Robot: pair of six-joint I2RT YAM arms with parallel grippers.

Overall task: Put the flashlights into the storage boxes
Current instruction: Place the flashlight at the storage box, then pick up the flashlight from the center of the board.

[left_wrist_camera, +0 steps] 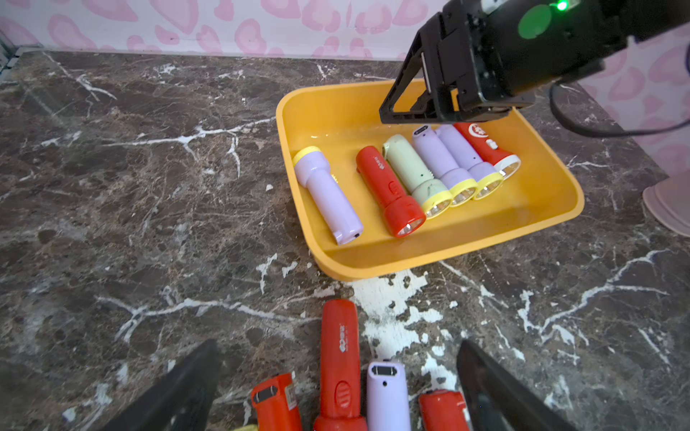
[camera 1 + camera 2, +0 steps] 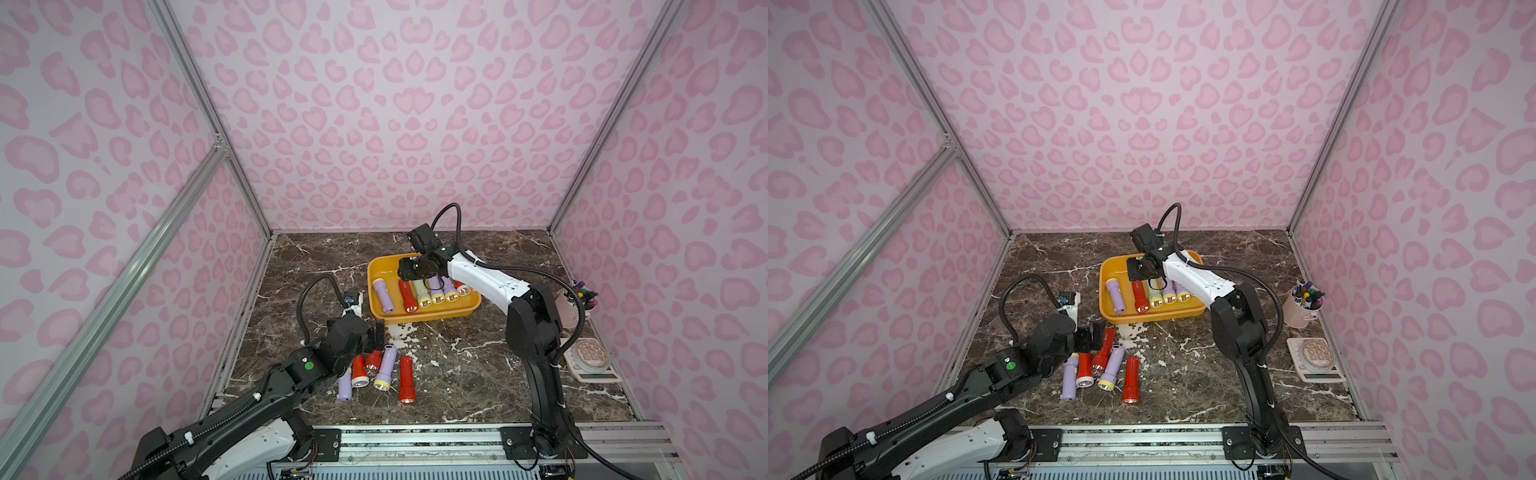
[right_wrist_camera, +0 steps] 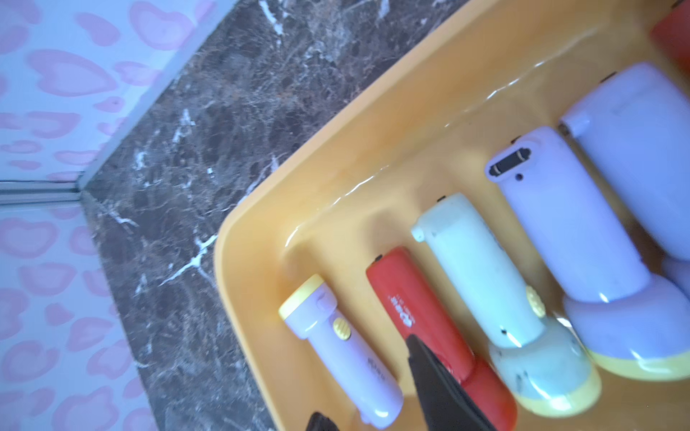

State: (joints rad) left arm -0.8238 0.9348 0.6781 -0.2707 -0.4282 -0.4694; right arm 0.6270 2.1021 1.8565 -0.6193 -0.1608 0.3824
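The yellow-orange storage box (image 2: 424,316) (image 1: 429,257) stands mid-table with several flashlights lying in it: lilac (image 2: 384,296), red (image 2: 407,297), pale green (image 2: 420,294) and more beside them. Above its far side hovers my right gripper (image 2: 405,268) (image 3: 364,375), open and holding nothing. In the right wrist view a lilac flashlight (image 3: 336,347) lies in the box beneath the jaws. Several more flashlights (image 2: 385,368) (image 2: 1131,380) lie on the marble near the front left. My left gripper (image 2: 379,334) (image 1: 338,343) is wide open well above their rear ends and touches none of them.
A pink cup of markers (image 2: 575,303) and a small pink-and-white scale (image 2: 588,357) sit along the right wall. Pink patterned walls close in the marble table on three sides. A metal rail (image 2: 415,436) runs along the front edge.
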